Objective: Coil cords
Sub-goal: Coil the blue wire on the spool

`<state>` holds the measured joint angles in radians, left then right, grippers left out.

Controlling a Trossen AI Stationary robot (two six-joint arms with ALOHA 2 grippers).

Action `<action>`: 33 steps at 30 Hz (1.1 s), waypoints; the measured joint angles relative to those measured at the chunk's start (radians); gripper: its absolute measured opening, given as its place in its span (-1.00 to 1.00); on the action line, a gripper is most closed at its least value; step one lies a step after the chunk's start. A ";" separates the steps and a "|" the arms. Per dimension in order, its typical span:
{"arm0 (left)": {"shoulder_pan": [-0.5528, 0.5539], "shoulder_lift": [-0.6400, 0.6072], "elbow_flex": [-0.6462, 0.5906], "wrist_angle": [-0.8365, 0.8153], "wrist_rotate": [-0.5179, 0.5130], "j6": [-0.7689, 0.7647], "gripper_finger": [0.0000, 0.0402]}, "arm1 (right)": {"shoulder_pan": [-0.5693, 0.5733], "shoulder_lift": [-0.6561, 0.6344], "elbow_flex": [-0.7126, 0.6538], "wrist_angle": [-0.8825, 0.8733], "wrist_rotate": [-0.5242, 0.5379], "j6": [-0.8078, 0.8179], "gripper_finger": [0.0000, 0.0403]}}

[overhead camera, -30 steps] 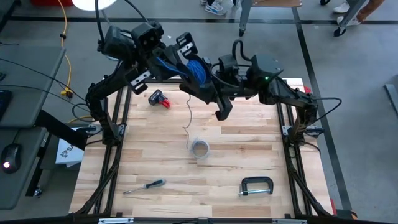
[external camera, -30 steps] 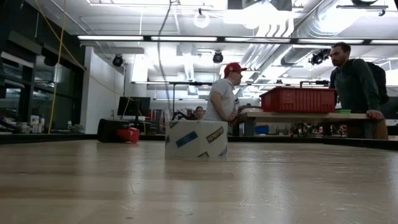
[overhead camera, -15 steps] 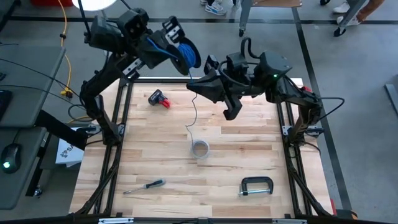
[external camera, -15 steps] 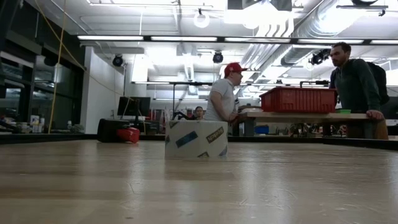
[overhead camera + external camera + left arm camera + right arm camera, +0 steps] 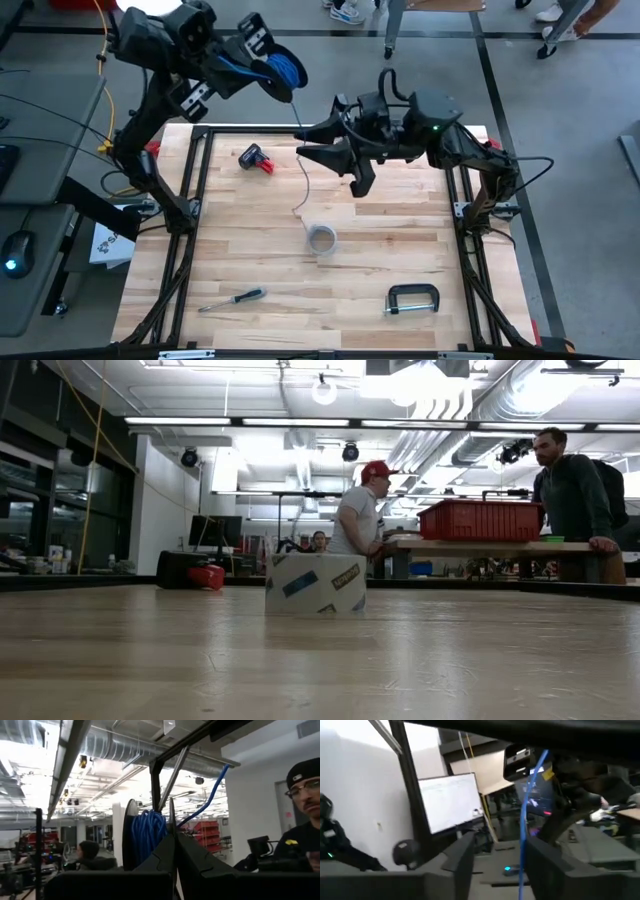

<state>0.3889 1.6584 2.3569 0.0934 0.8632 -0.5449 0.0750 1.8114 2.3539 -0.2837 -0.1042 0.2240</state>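
We see the blue cord (image 5: 283, 68) wound in several loops around a black spool held by the left gripper (image 5: 262, 50), raised above the table's far left corner; in the left wrist view the spool is at that gripper's fingers (image 5: 162, 857), which are pressed together, shut on its rim. The same blue cord (image 5: 304, 170) runs down from the blue loops, passes just beside the right gripper (image 5: 312, 141) and ends on the wooden table (image 5: 400, 250) near a roll of tape (image 5: 321, 238). We find the right gripper over the far middle of the table, jaws apart; in the right wrist view a strand of blue cord (image 5: 524, 825) hangs between its fingers (image 5: 462, 857) without being pinched.

Further out on the table lie a red and black tool (image 5: 256, 158) near the far left, a screwdriver (image 5: 232, 298) near the front left and a black C-clamp (image 5: 412, 298) near the front right. In the low view the tape roll (image 5: 315, 582) stands on the tabletop, and people (image 5: 360, 520) stand at a bench with a red crate (image 5: 480, 520) behind
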 joint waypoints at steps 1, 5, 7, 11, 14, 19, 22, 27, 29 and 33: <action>0.007 -0.003 0.000 -0.003 0.000 0.000 -1.00 | 0.001 0.000 0.000 -0.008 0.012 -0.022 -0.20; 0.025 -0.023 0.000 -0.003 0.002 0.017 -1.00 | 0.004 0.000 0.000 -0.058 0.144 -0.127 -0.08; 0.029 -0.031 0.000 0.001 0.004 0.032 -1.00 | 0.003 0.000 0.000 -0.076 0.210 -0.164 -0.07; 0.031 -0.032 0.000 0.003 0.002 0.044 -1.00 | 0.003 0.005 0.000 -0.106 0.318 -0.205 -0.07; 0.031 -0.030 0.000 0.003 -0.009 0.061 -1.00 | -0.005 0.022 0.001 -0.114 0.353 -0.206 -0.07; 0.030 -0.030 0.000 0.007 -0.018 0.069 -1.00 | -0.010 0.064 0.001 -0.119 0.356 -0.206 -0.07; 0.030 -0.029 0.000 0.009 -0.025 0.070 -1.00 | -0.015 0.092 0.001 -0.108 0.382 -0.207 -0.07; 0.030 -0.029 0.000 0.009 -0.035 0.068 -1.00 | -0.031 0.133 0.001 -0.093 0.399 -0.201 -0.07; 0.030 -0.029 -0.001 0.008 -0.035 0.068 -1.00 | -0.036 0.146 0.001 -0.075 0.392 -0.198 -0.07; 0.030 -0.029 -0.001 0.009 -0.036 0.068 -1.00 | -0.037 0.165 0.001 -0.016 0.382 -0.198 -0.07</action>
<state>0.4187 1.6291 2.3562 0.1020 0.8276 -0.4770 0.0380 1.9763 2.3547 -0.2993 0.2780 0.0257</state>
